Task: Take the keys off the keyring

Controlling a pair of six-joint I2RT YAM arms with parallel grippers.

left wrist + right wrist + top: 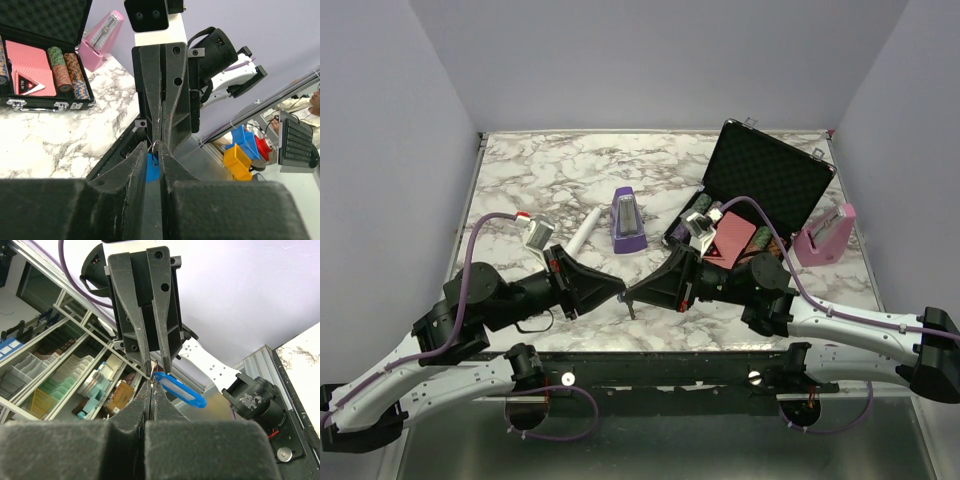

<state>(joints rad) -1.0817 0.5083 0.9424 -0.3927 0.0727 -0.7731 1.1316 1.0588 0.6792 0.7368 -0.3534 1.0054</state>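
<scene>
My two grippers meet tip to tip above the front middle of the marble table [520,180]. The left gripper [623,293] is closing on a thin silver keyring [155,146], and a blue plastic tag [152,167] hangs between its fingers. The right gripper [635,296] faces it and is shut tight on the same ring [156,371]. The blue tag [181,391] sticks out to the right in the right wrist view. A small dark piece [631,312] dangles under the meeting point. I cannot make out the tiny silver key itself.
A purple metronome [627,220] and a white pen-like stick [580,232] stand behind the grippers. An open black case [765,175] with poker chips and red cards is at the back right. A pink metronome [825,235] is beside it.
</scene>
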